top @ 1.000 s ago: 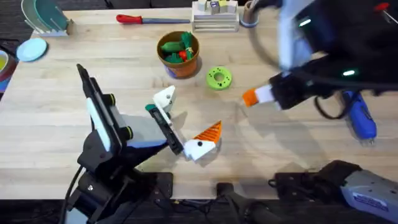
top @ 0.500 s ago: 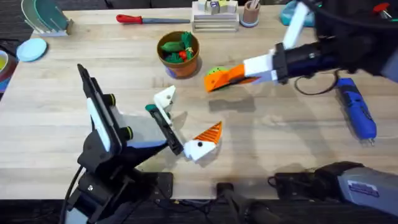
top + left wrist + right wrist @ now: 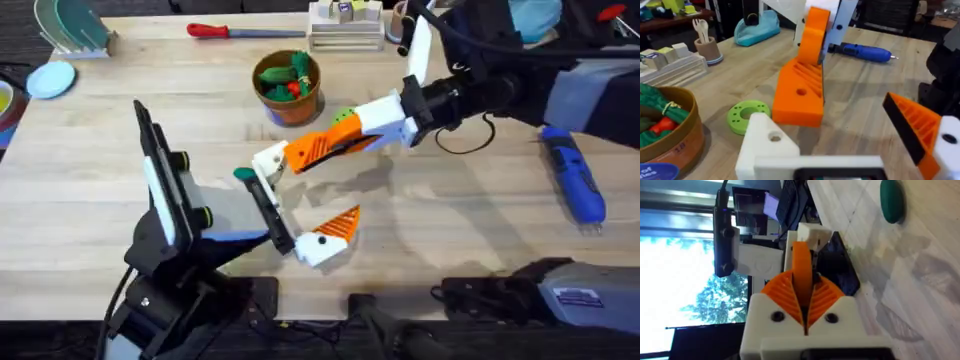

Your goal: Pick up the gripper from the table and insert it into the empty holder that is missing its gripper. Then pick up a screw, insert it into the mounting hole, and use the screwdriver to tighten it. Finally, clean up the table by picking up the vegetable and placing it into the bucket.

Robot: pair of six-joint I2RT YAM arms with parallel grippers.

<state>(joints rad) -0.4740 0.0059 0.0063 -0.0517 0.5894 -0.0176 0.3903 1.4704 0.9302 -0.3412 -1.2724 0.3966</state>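
Now the right claw is pinching the gripper mid-table, its tip just beside the empty holder; the left claw is gaping, holding nothing.

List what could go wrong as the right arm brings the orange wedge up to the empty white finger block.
1. The gripper hangs at the tips of the right gripper, so a bump against the holder could twist it loose.
2. In the left wrist view its ribbed face looks tilted against the holder's bare face, so it may jam.
3. The vegetable lies on the table beside the holder and could get knocked.
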